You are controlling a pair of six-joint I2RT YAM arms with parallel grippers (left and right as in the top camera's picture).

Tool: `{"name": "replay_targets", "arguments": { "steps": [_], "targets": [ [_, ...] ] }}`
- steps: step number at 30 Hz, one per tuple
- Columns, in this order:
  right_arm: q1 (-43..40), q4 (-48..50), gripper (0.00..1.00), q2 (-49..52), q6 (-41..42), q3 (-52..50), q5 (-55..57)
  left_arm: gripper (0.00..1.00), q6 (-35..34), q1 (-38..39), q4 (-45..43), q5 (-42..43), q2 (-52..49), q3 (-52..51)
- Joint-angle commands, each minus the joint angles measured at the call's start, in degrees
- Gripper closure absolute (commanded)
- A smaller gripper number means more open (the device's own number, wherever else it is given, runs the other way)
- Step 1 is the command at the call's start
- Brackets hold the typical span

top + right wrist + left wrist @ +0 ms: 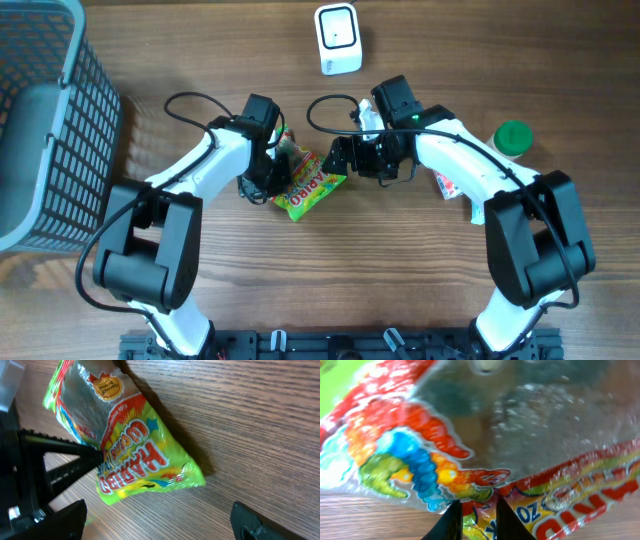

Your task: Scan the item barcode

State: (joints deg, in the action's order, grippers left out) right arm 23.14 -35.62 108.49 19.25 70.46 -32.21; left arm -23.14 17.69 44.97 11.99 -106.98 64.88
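Observation:
The item is a bright green and yellow gummy-candy bag (pixel 312 182) with a clear window, lying between the two arms. My left gripper (pixel 277 172) is at its left end. In the left wrist view its fingertips (pixel 476 515) stand close together, pinched on the bag's (pixel 470 425) printed film. My right gripper (pixel 345 160) hovers just right of the bag, its jaws wide apart (pixel 160 520) with bare table between them and the bag (pixel 130 455) just ahead. The white scanner (pixel 338 38) stands at the far edge. No barcode shows.
A grey wire basket (pixel 45 110) fills the far left corner. A green-capped container (pixel 513 138) and a white and red packet (pixel 448 186) lie by the right arm. The left arm's black finger (pixel 55 467) touches the bag in the right wrist view.

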Motion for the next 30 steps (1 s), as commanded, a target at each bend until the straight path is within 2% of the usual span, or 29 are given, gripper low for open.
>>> {"name": "replay_targets", "arguments": {
  "steps": [1, 8, 11, 13, 22, 30],
  "targets": [
    [0.0, 0.2, 0.14, -1.1, -2.5, 0.3, -1.8, 0.82, 1.3, -2.1, 0.0, -2.8, -0.7, 1.4],
    [2.2, 1.2, 0.22, -1.1, -0.9, -0.7, -1.8, 0.84, 1.3, -5.7, 1.4, -2.6, -0.5, 3.8],
    [3.7, 4.8, 0.49, -1.1, 1.0, -2.0, -1.8, 0.84, 1.3, -7.0, 1.9, -0.3, 0.1, 4.9],
    [4.8, 7.2, 0.95, -1.1, 2.7, -2.5, -1.8, 0.83, 1.3, -7.6, 1.4, 0.1, 0.4, 4.9],
    [9.9, 15.7, 0.96, -1.1, 3.8, -2.6, -1.7, 0.85, 0.2, -7.8, -5.8, -0.1, -0.2, 3.0],
    [13.6, 16.7, 0.96, -0.8, 13.3, -4.1, 7.8, 0.83, 0.2, -7.8, -8.7, -0.1, -1.9, 2.5]
  ]
}}
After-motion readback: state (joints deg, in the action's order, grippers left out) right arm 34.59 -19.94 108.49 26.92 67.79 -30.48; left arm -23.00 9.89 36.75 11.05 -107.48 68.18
